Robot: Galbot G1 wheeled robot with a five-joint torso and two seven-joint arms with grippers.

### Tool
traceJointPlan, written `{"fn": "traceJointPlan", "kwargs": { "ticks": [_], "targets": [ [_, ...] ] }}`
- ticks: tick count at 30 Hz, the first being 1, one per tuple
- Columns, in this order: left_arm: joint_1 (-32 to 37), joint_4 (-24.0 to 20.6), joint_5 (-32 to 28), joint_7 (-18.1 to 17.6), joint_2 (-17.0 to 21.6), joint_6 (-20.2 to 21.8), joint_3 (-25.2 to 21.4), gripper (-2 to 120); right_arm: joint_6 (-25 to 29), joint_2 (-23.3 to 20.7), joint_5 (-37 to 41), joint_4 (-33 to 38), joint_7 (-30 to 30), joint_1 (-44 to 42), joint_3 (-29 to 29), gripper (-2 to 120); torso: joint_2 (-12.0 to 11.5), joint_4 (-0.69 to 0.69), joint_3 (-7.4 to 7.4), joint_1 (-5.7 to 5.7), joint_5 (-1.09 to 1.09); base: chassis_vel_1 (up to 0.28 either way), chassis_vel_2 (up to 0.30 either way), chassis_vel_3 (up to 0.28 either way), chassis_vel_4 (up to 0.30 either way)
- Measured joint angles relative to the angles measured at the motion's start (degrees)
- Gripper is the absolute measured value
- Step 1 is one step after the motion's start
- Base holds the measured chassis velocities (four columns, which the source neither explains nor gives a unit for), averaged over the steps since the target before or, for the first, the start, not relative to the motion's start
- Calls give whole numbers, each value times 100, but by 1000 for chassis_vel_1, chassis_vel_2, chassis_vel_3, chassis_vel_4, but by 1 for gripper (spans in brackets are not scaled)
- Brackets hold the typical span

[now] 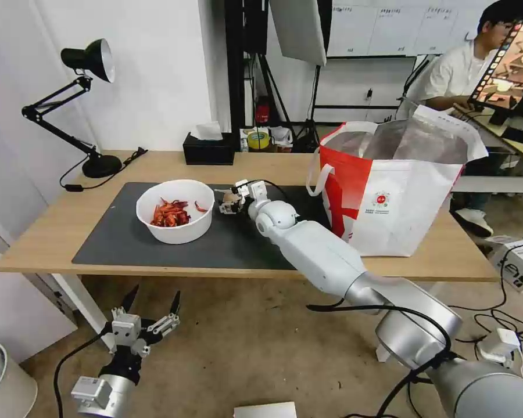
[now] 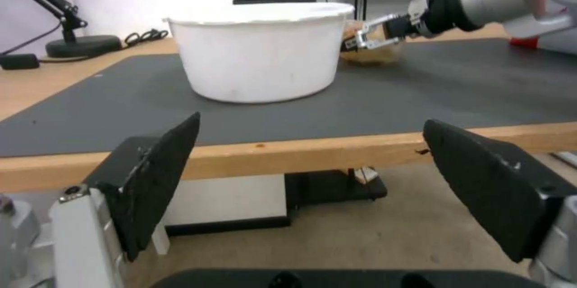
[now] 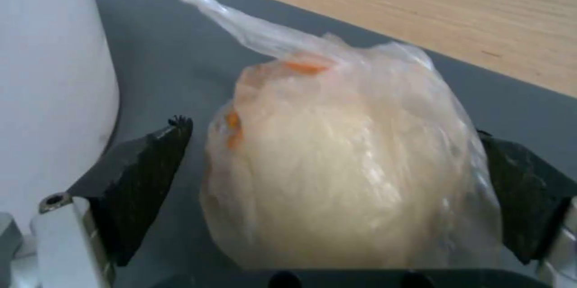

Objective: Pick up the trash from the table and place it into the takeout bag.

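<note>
Right wrist view, wrapped ball (image 3: pixel 342 166) upright between open right jaws, plastic tail toward bowl (image 3: pixel 48 76).

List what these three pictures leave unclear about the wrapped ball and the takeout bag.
- Wrapped ball: whether the right gripper pads touch it; the plastic hides the contact.
- Ball's underside: cut off by the wrist view's edge.
- Takeout bag: its contents, hidden by the walls in the head view.

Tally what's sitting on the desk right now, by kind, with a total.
Trash items: 2, the bowl of crayfish shells and the wrapped ball between the right end effector's fingers.
Takeout bags: 1.
Tissue boxes: 1.
Desk lamps: 1.
Mats: 1.
Total: 6.
</note>
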Motion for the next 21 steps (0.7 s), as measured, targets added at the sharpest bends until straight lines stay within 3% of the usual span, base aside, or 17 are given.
{"fn": "traceJointPlan", "kwargs": {
  "ticks": [7,21],
  "targets": [
    [29,-31,-5,-2,-17,-11,-20,100,-56,-56,2,104,52,-71,-1,92,0,0,0,0,0,0,0,0,0],
    [83,-87,-25,-10,-25,-41,-79,100,23,-142,4,275,91,-164,13,39,0,0,0,0,1,0,0,0,0]
  ]
}}
